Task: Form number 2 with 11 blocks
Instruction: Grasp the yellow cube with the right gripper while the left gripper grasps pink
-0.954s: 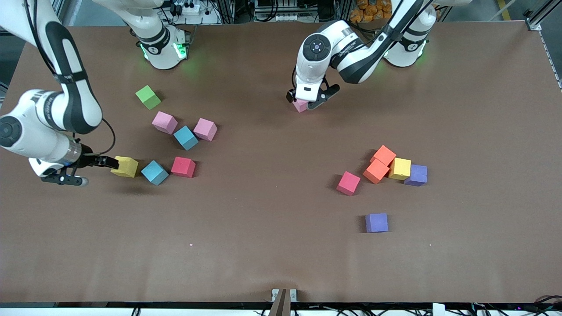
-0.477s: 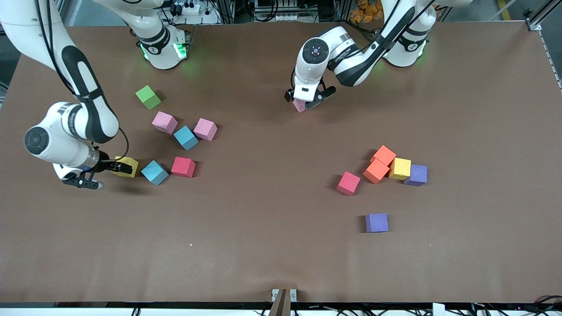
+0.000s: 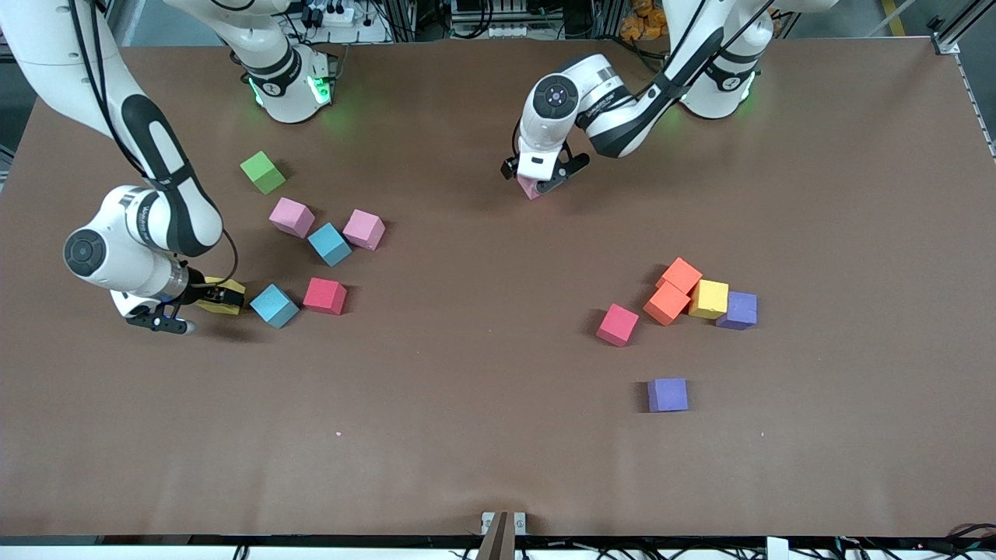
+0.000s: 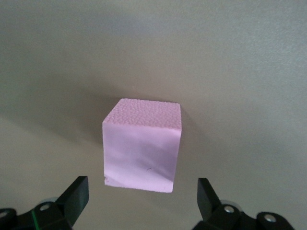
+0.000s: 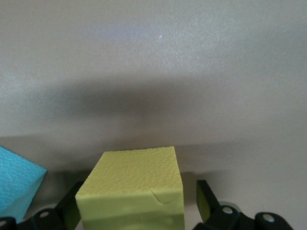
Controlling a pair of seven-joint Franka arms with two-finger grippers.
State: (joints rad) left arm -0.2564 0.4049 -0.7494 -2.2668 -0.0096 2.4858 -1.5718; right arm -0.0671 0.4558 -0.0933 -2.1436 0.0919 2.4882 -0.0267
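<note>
My right gripper (image 3: 206,305) is open and down at the table, its fingers on either side of a yellow block (image 3: 230,306) (image 5: 132,191). A light blue block (image 3: 273,306) (image 5: 17,184) lies right beside it. My left gripper (image 3: 535,180) (image 4: 141,199) is open low over a lone pink block (image 3: 530,188) (image 4: 143,146), which sits just ahead of the fingertips. The other blocks lie scattered in two loose groups: pink (image 3: 292,217), pink (image 3: 364,229), light blue (image 3: 329,243), red (image 3: 324,295), red (image 3: 617,324), orange (image 3: 681,274), orange (image 3: 667,302), yellow (image 3: 709,299), purple (image 3: 738,310). No number 2 shape shows.
A green cube (image 3: 262,172) sits toward the right arm's base. A second purple cube (image 3: 668,394) lies alone, nearer to the front camera than the orange pair. The brown table (image 3: 482,373) is bare across its middle and front.
My right gripper has come down toward the table and now straddles the yellow block. My left arm has shifted slightly above the pink block.
</note>
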